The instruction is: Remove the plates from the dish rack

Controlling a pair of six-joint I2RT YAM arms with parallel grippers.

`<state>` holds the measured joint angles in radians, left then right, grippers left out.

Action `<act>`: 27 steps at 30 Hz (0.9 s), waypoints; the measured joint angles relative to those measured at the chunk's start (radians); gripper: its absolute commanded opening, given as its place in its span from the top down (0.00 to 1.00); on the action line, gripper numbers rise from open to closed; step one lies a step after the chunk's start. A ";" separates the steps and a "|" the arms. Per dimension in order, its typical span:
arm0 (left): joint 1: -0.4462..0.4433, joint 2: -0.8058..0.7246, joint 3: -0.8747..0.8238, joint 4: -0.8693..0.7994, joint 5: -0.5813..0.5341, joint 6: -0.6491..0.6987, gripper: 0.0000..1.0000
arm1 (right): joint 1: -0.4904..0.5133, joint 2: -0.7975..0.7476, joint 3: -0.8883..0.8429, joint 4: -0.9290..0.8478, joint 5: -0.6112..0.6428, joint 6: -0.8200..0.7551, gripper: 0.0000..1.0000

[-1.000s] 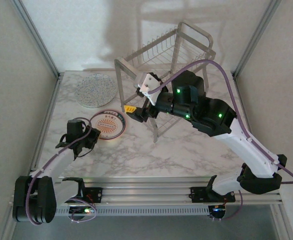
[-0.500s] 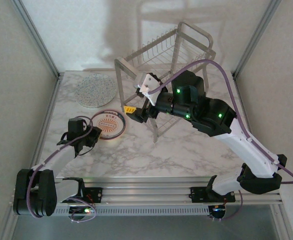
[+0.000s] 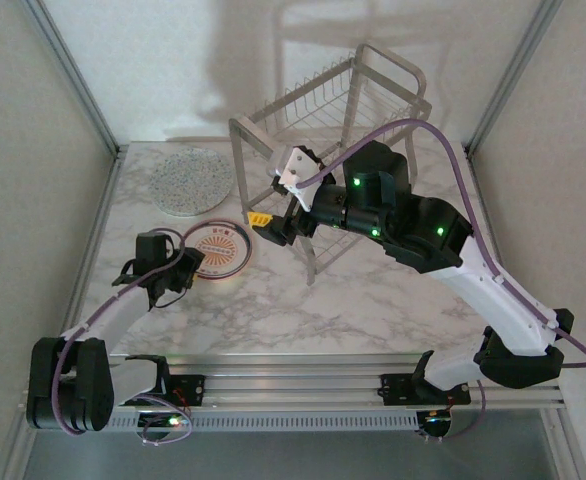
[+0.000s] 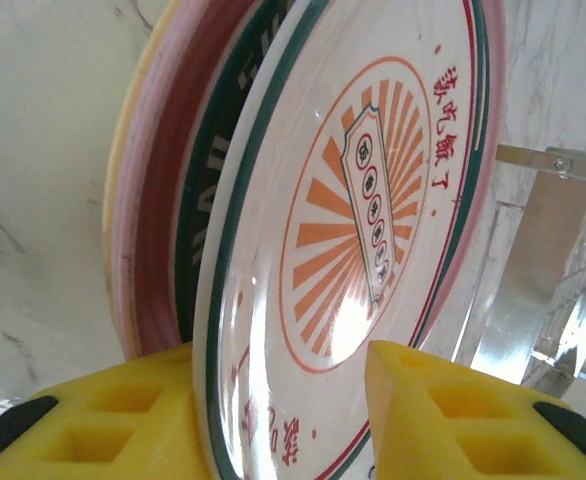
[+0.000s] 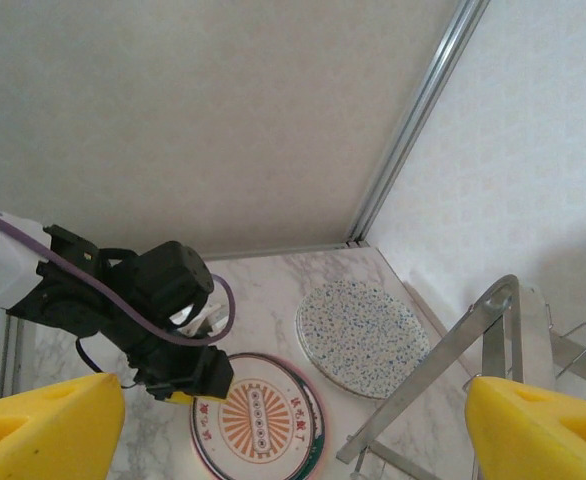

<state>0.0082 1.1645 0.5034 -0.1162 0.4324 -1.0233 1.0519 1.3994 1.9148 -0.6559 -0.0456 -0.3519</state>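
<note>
1. The left gripper sits low at the table's near left. Its jaws are part open and straddle the rim of the sunburst plate, with no real squeeze going on.
2. That plate is still tilted on a pink plate, so this looks like the let-go step. Next move is probably backing straight off without nudging the stack.
3. The right gripper hovers at the rack's front with jaws wide, holding nothing.
4. The speckled plate lies on the table further back. The rack stands farthest, and no plates are left in it.
</note>
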 measured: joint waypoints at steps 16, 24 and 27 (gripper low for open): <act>0.000 0.029 0.076 -0.127 -0.071 0.033 0.50 | 0.000 0.007 0.001 0.000 0.005 -0.001 0.11; 0.000 -0.011 0.127 -0.220 -0.142 0.045 0.30 | 0.000 0.005 -0.001 0.017 0.055 -0.003 0.11; 0.000 -0.048 0.156 -0.262 -0.174 0.043 0.23 | 0.001 -0.015 -0.030 0.064 0.117 -0.005 0.10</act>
<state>0.0082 1.1168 0.6598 -0.3782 0.2581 -0.9798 1.0527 1.3846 1.8847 -0.5915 0.0711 -0.3569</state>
